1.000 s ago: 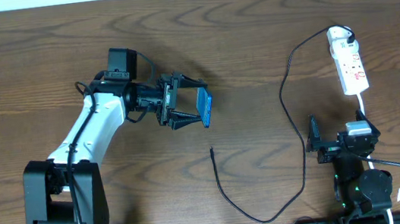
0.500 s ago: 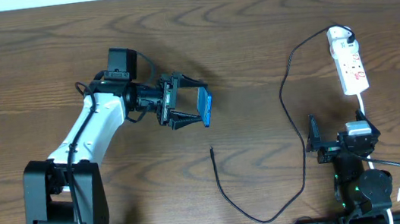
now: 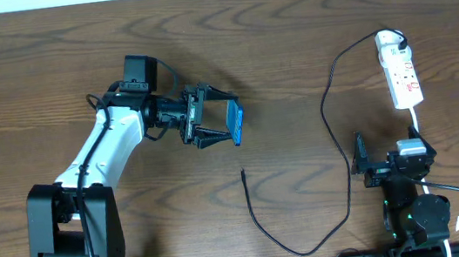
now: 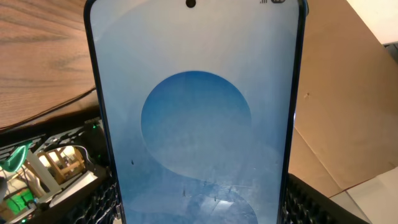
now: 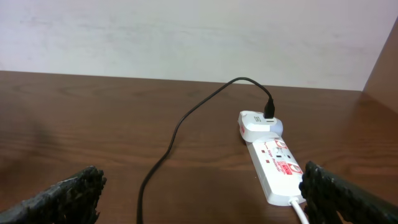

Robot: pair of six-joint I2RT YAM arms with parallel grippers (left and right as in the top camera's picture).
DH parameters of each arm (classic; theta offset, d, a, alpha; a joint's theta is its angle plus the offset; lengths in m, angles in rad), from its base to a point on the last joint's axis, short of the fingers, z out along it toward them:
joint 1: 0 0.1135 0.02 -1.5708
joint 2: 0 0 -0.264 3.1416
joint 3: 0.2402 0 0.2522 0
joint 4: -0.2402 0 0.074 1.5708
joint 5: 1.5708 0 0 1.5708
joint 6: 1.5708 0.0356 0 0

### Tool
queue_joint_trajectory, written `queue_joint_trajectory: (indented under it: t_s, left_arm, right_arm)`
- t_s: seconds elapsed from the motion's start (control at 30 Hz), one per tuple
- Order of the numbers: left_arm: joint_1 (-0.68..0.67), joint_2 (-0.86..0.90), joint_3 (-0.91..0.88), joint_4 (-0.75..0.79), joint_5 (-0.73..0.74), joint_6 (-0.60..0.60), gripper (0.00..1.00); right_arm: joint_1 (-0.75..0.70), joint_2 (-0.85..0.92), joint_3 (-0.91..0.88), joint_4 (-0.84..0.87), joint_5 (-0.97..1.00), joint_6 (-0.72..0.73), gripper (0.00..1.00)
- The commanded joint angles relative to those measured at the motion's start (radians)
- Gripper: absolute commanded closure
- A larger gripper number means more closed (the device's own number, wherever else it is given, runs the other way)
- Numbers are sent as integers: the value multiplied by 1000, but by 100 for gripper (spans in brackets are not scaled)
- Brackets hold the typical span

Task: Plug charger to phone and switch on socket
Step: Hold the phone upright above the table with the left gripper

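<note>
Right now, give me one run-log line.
left gripper: grips phone | right gripper: open, empty | charger: tip loose on table | socket: untouched

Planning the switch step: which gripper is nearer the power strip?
Right. The right gripper faces the power strip from close by; the left gripper is far across the table, holding the phone.

A robotics lab is suggested: a white arm and a black arm are mounted at a wood-grain table.
</note>
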Motion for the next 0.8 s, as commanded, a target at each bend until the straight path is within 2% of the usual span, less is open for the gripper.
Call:
queue_joint_trajectory:
  t_s: [0.0, 0.23, 0.77]
  left_arm:
    - [0, -28, 0, 2, 48, -9, 93]
    - [0, -28, 0, 6, 98, -28, 93]
    - [0, -28, 0, 25, 96, -69, 93]
  right_arm:
    - [10, -5, -2, -3, 5, 10, 1]
    - [10, -5, -2, -3, 5, 10, 1]
    - [10, -5, -2, -3, 5, 10, 1]
